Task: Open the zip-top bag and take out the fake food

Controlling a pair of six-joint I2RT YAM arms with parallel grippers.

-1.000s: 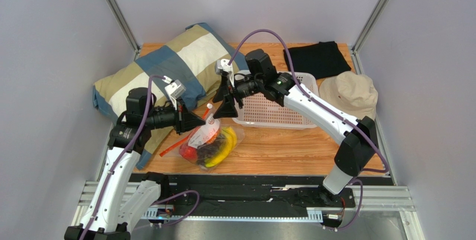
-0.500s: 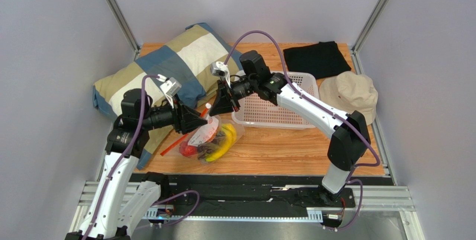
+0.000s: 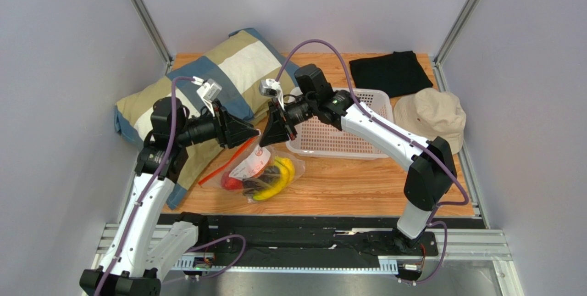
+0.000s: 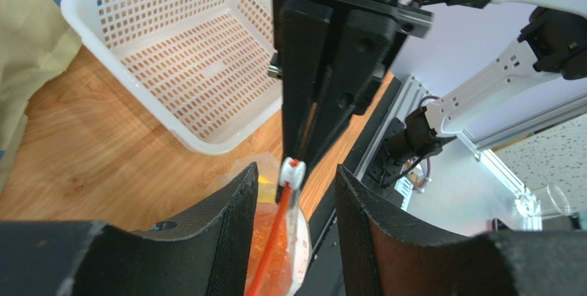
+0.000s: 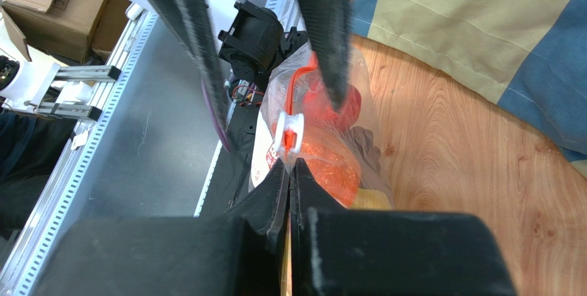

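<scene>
- Toward the near left of the table (image 3: 386,186), the zip-top bag (image 3: 256,171) lies just in front of the pillow (image 3: 207,76) and left of the white basket (image 3: 331,152). The fake food (image 3: 270,179) is inside it: banana, red fruit and dark grapes noted.
- My right gripper (image 3: 264,142) is fully closed, nipping the bag's top corner right at the white slider (image 4: 291,170). That end of the bag is raised off the wood. I judge this anchors the bag so the zipper has something to pull against.
- My left gripper (image 3: 255,135) stands about half open, one finger on each side of the orange-red zipper strip (image 4: 270,248), gripping nothing. The straddle lines it up to close on the strip or the slider.
- Finding: no fruit is out, and I cannot tell how far the zipper has been run.
- Risk: the thin film may slip from my right pinch once a pull is applied.
</scene>
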